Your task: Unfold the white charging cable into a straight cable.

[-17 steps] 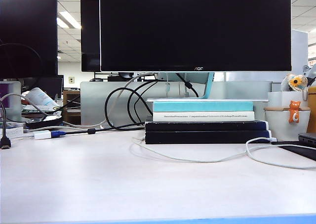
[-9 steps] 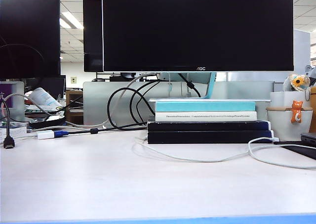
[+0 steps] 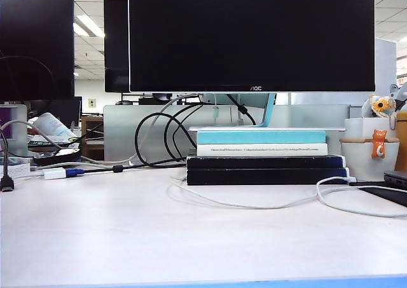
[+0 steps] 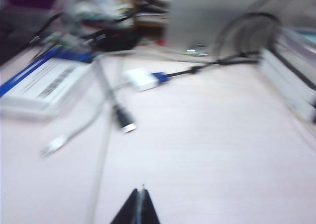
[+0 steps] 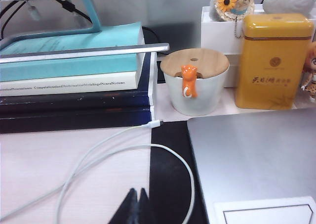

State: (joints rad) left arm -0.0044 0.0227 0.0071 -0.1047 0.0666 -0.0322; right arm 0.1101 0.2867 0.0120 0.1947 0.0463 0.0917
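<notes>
Tools [image 4: 140, 204] [image 5: 137, 204] closed, above desk [image 3: 127, 237]

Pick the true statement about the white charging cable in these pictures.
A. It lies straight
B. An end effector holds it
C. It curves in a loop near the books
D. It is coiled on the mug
C: the white charging cable loops across the desk beside the stacked books, held by nothing.

The right end effector [image 5: 136, 200] hangs closed over the worktop [image 5: 39, 164], holding nothing. Just beyond it the white cable [image 5: 170, 157] loops across a black mat [image 5: 168, 135], its plug beside stacked books [image 5: 74, 85]. A lidded cup [image 5: 195, 88] and yellow tin [image 5: 271, 61] stand behind a laptop [image 5: 252, 155].
</notes>
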